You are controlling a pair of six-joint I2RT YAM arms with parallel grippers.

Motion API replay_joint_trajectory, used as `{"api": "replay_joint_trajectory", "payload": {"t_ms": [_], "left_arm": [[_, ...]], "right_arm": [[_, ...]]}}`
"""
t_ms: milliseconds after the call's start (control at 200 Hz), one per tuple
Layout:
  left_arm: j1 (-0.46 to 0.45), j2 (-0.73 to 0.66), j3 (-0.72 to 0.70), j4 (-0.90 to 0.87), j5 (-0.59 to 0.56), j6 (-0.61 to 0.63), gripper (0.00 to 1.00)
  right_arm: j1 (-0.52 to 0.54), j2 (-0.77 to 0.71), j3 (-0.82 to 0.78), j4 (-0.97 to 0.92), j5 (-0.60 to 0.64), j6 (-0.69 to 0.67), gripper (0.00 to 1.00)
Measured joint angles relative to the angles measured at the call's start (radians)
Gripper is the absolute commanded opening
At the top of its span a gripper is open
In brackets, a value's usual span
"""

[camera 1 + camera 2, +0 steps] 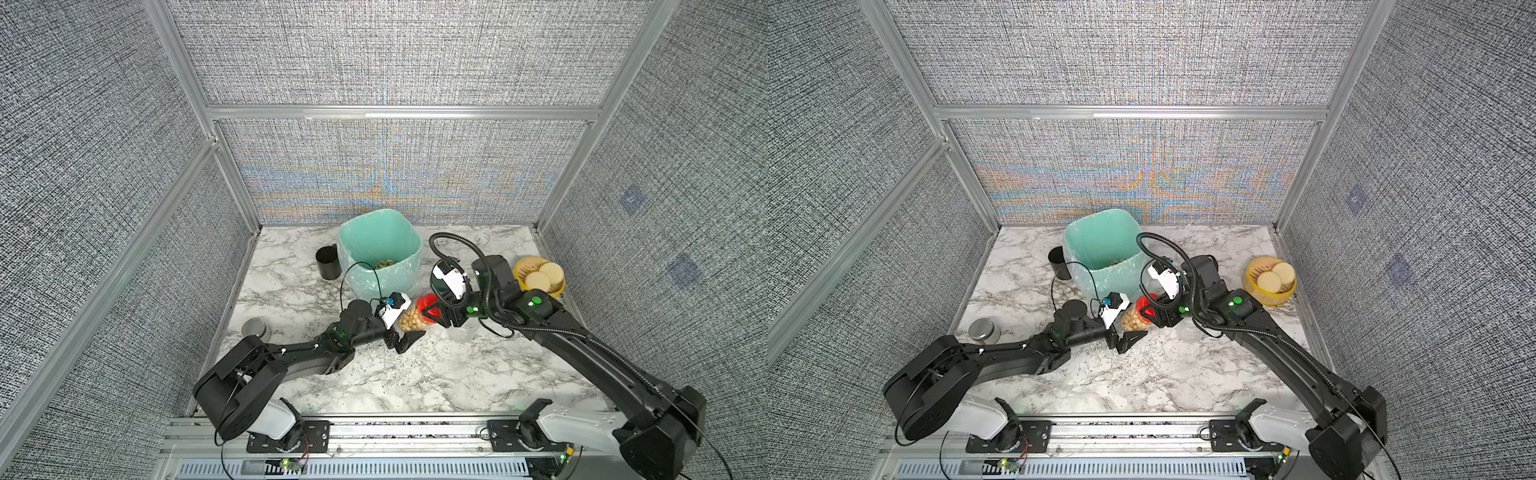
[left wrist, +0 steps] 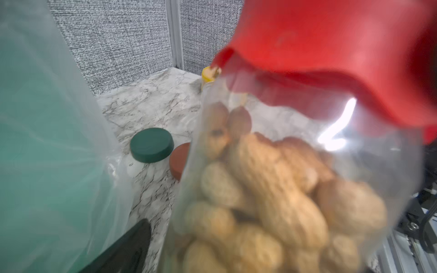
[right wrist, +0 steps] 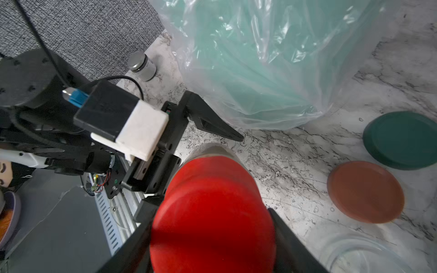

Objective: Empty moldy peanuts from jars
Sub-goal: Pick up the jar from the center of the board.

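A clear jar (image 1: 409,319) full of tan peanuts (image 2: 272,203) hangs tilted in front of the bin. My right gripper (image 1: 434,311) is shut on its red lid (image 3: 212,212), with one black finger on each side of the lid. My left gripper (image 1: 409,330) is wide open astride the jar's body. One of its fingers (image 3: 212,123) stands apart from the plastic; the far one is hidden. A dark green lid (image 3: 402,139) and a terracotta lid (image 3: 365,191) lie loose on the table beside an open, empty clear jar (image 1: 463,332). More peanuts (image 1: 384,264) lie in the bin.
The teal bin (image 1: 380,241), lined with a clear bag, stands at the back middle, just behind the jar. A black mug (image 1: 327,262) is to its left and a steel tin (image 1: 254,328) near the left wall. A yellow bowl (image 1: 521,276) of pale discs sits at the right.
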Motion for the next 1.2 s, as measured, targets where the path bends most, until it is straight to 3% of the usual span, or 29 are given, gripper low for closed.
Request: {"api": "replay_joint_trajectory", "payload": {"t_ms": [115, 190, 425, 500, 586, 631, 661, 676, 691, 1201], "left_arm": [[0.000, 0.020, 0.008, 0.034, 0.038, 0.000, 1.00], [0.000, 0.025, 0.014, 0.037, 0.064, 0.000, 0.93], [0.000, 0.030, 0.029, 0.014, 0.134, 0.009, 0.42], [0.001, 0.030, 0.036, -0.001, 0.135, 0.006, 0.38], [0.003, 0.030, 0.044, -0.018, 0.138, 0.005, 0.43], [0.003, 0.030, 0.046, -0.023, 0.139, 0.003, 0.63], [0.003, 0.030, 0.046, -0.026, 0.138, 0.004, 0.80], [0.003, 0.030, 0.046, -0.027, 0.138, 0.003, 0.96], [0.003, 0.029, 0.046, -0.029, 0.137, 0.003, 0.99], [0.000, 0.005, 0.039, 0.045, 0.155, -0.023, 1.00]], "right_arm": [[-0.011, -0.003, -0.003, 0.016, -0.056, -0.023, 0.00], [-0.021, -0.009, -0.009, 0.023, -0.082, -0.037, 0.00], [-0.036, 0.006, -0.004, 0.040, -0.124, -0.084, 0.00], [-0.038, 0.012, 0.000, 0.037, -0.128, -0.096, 0.00], [-0.042, 0.015, 0.005, 0.032, -0.131, -0.105, 0.00], [-0.042, 0.017, 0.005, 0.032, -0.132, -0.113, 0.00], [-0.042, 0.018, 0.005, 0.031, -0.134, -0.116, 0.00], [-0.042, 0.019, 0.005, 0.031, -0.135, -0.119, 0.00], [-0.042, 0.019, 0.005, 0.031, -0.137, -0.121, 0.00], [-0.042, 0.045, 0.001, -0.001, -0.198, -0.154, 0.00]]}}
